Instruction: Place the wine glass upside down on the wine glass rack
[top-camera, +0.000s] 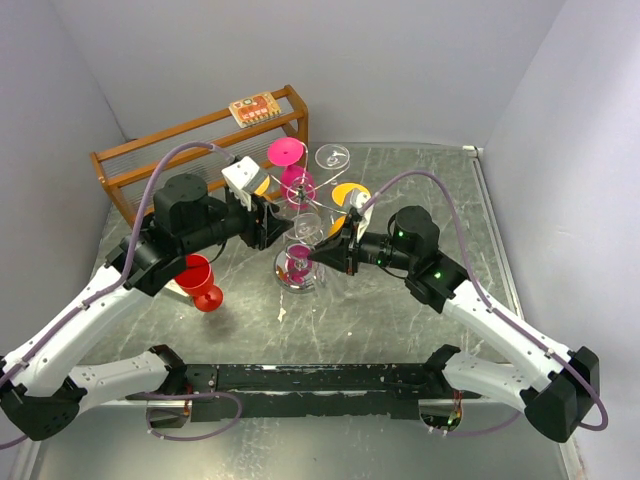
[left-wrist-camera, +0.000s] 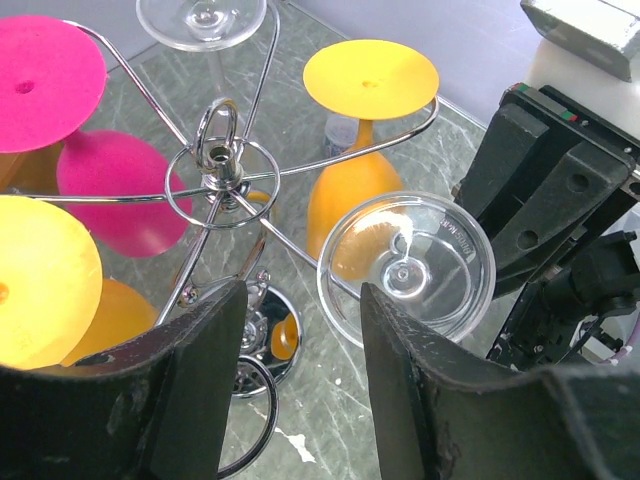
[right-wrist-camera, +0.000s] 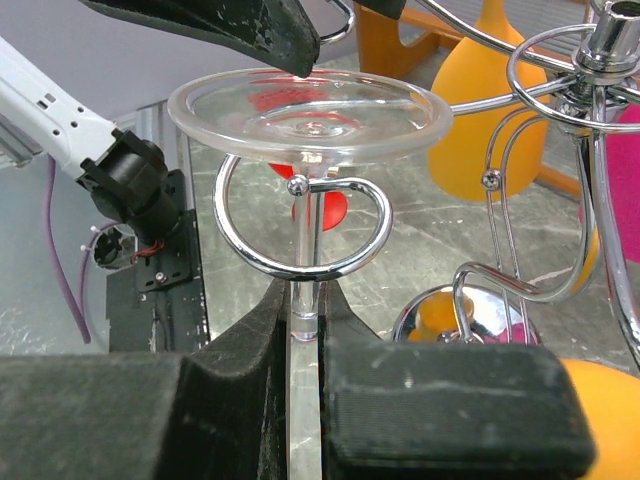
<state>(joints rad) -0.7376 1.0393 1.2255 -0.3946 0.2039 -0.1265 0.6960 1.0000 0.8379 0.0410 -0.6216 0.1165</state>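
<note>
The clear wine glass hangs upside down, its round foot on top and its stem passing through a scroll-ended arm of the silver wine glass rack. My right gripper is shut on the stem just below that scroll. In the left wrist view the glass foot lies right of and beyond my left gripper, which is open with the rack's silver base and tabletop seen between its fingers. From above, both grippers meet at the glass in front of the rack.
Pink, yellow, orange and another clear glass hang on the rack's other arms. A red glass stands at the left under my left arm. The brown wooden shelf rack stands at the back left.
</note>
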